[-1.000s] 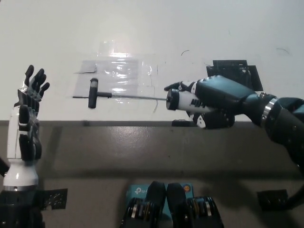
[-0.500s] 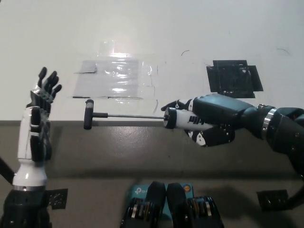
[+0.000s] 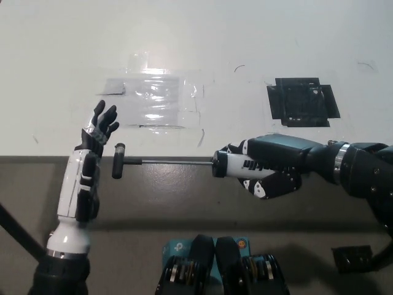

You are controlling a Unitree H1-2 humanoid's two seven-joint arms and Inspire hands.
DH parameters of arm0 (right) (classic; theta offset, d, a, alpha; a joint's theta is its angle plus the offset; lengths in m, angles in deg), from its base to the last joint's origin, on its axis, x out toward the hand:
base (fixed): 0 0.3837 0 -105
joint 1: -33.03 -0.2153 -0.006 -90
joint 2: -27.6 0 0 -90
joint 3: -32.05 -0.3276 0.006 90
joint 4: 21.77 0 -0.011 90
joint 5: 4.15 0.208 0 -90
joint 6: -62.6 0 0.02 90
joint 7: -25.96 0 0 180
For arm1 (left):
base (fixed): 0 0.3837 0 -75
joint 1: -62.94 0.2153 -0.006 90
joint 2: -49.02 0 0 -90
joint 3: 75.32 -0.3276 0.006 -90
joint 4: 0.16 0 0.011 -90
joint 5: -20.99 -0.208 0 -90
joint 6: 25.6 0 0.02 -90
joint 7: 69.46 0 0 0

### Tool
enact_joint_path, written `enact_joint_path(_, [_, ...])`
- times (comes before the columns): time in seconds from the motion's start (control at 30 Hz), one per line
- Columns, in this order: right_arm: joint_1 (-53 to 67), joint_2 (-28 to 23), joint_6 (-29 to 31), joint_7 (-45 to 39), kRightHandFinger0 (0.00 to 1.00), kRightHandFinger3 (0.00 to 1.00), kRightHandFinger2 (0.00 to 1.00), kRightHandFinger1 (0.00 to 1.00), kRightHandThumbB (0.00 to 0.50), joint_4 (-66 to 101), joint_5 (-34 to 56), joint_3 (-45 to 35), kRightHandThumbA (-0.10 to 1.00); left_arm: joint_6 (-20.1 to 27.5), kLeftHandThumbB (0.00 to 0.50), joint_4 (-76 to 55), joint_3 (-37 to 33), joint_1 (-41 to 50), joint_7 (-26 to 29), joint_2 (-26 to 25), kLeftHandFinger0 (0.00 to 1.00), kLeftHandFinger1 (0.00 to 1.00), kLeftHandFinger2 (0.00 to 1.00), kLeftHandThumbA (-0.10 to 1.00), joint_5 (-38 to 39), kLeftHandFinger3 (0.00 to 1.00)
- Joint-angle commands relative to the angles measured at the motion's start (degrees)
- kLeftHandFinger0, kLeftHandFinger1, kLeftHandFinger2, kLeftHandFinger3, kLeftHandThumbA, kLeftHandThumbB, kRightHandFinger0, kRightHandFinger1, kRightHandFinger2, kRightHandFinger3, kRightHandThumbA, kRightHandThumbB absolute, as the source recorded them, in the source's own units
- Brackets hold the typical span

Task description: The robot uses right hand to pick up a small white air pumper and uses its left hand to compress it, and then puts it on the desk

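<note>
My black right hand [image 3: 270,169] is shut on the small white air pumper [image 3: 236,166], holding its white barrel level just past the desk's front edge. The thin metal rod [image 3: 175,162] is pulled far out to the left and ends in a black T-handle [image 3: 118,161]. My white left hand [image 3: 86,172] stands open, fingers spread and pointing up, just left of the T-handle with a small gap between them.
The white desk [image 3: 258,49] fills the upper picture. A clear taped plastic patch [image 3: 156,101] lies at its middle and a black tape square [image 3: 302,101] at the right. The grey floor [image 3: 184,203] lies below the desk's front edge.
My right hand has drawn the pumper toward me, off the desk's front edge. My left hand has swung right, from the far left to just beside the T-handle.
</note>
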Motion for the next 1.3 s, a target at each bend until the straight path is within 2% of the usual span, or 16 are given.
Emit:
enact_joint_path(0.0, [-3.6, -0.2, 0.2, -1.2, 0.19, 0.88, 0.80, 0.58, 0.163, 0.0, 2.5, -0.4, -0.10, 1.1, 0.284, -2.9, -1.3, 0.0, -0.7, 0.1, 1.00, 1.00, 1.00, 1.00, -1.5, 1.00])
enact_joint_path(0.27, [-4.5, -0.5, -0.1, -2.0, 0.20, 0.87, 0.80, 0.58, 0.167, -0.8, 3.2, -0.1, -0.10, 1.3, 0.283, -2.5, -2.1, -0.2, -0.1, 0.0, 1.00, 1.00, 1.00, 1.00, -3.3, 1.00])
enact_joint_path(0.47, [-4.3, -0.5, 0.4, -2.3, 0.20, 0.86, 0.80, 0.58, 0.165, -1.3, 3.6, 0.2, -0.10, 0.9, 0.308, -2.5, -2.2, -0.7, -0.1, -0.2, 1.00, 1.00, 1.00, 1.00, -3.9, 1.00])
enact_joint_path(0.6, [-4.1, -0.4, 1.6, -2.0, 0.20, 0.86, 0.79, 0.58, 0.166, -1.8, 4.3, 0.3, -0.10, 2.2, 0.320, -0.3, -1.7, -1.3, 0.5, -0.3, 1.00, 1.00, 1.00, 1.00, -4.4, 1.00])
enact_joint_path(0.93, [-4.3, -0.2, 1.3, -2.8, 0.20, 0.83, 0.77, 0.56, 0.158, -1.4, 5.4, 0.8, -0.10, 2.8, 0.335, 2.2, -1.8, -2.5, 1.3, 0.1, 1.00, 1.00, 1.00, 1.00, -6.5, 1.00])
enact_joint_path(1.03, [-4.6, -0.1, -0.6, -3.6, 0.21, 0.84, 0.78, 0.57, 0.149, -1.0, 5.5, 1.3, -0.10, 3.0, 0.343, 2.3, -2.0, -2.5, 1.6, 0.4, 1.00, 1.00, 1.00, 1.00, -7.5, 1.00])
enact_joint_path(1.27, [-5.0, 0.6, -1.0, -3.9, 0.20, 0.83, 0.77, 0.57, 0.152, -1.3, 6.2, 1.5, -0.10, 3.9, 0.332, 2.7, -2.3, -3.0, 1.6, 0.9, 1.00, 1.00, 1.00, 1.00, -8.3, 1.00])
